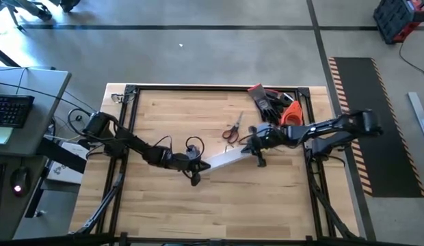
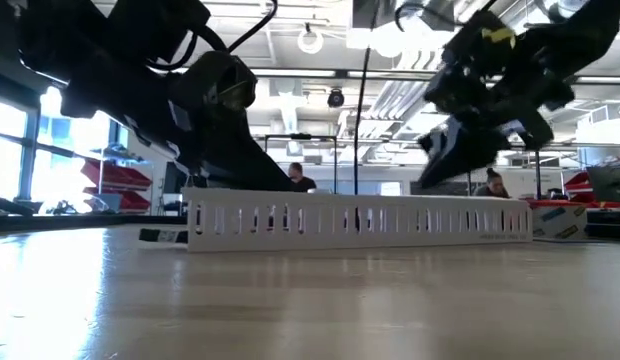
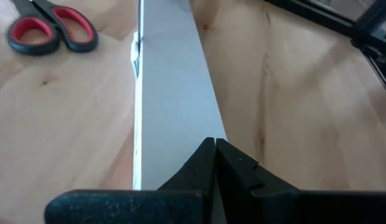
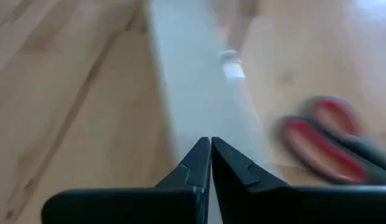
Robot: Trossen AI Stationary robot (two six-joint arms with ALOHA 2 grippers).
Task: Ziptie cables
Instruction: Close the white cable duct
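A long white comb-slotted duct [image 1: 229, 159] lies flat on the wooden table, running from centre left toward centre right; the low view shows its slotted side [image 2: 360, 220]. My left gripper [image 1: 200, 167] is shut at the duct's left end [image 3: 171, 93]. My right gripper [image 1: 256, 152] is shut over the duct's right end [image 4: 193, 93] and appears sharp against a blurred scene in its own wrist view. The cables do not show plainly in any view. My left gripper [image 3: 215, 144] lays its shut fingertips on the duct's flat white top [image 3: 199, 130] near its left end. The fingers slant down from the table's left and lie along the duct, which stays flat on the table. My right gripper [image 4: 210, 142] points its shut tips slanting down at the duct's top near the right end; I cannot tell whether it touches.
Red-handled scissors [image 1: 232, 128] lie just beyond the duct toward the far edge. Dark gloves [image 1: 267, 101] and an orange tool [image 1: 290, 113] sit at the far right corner. Bare wood [image 1: 219, 205] stretches toward the near edge. People show in the room behind the table.
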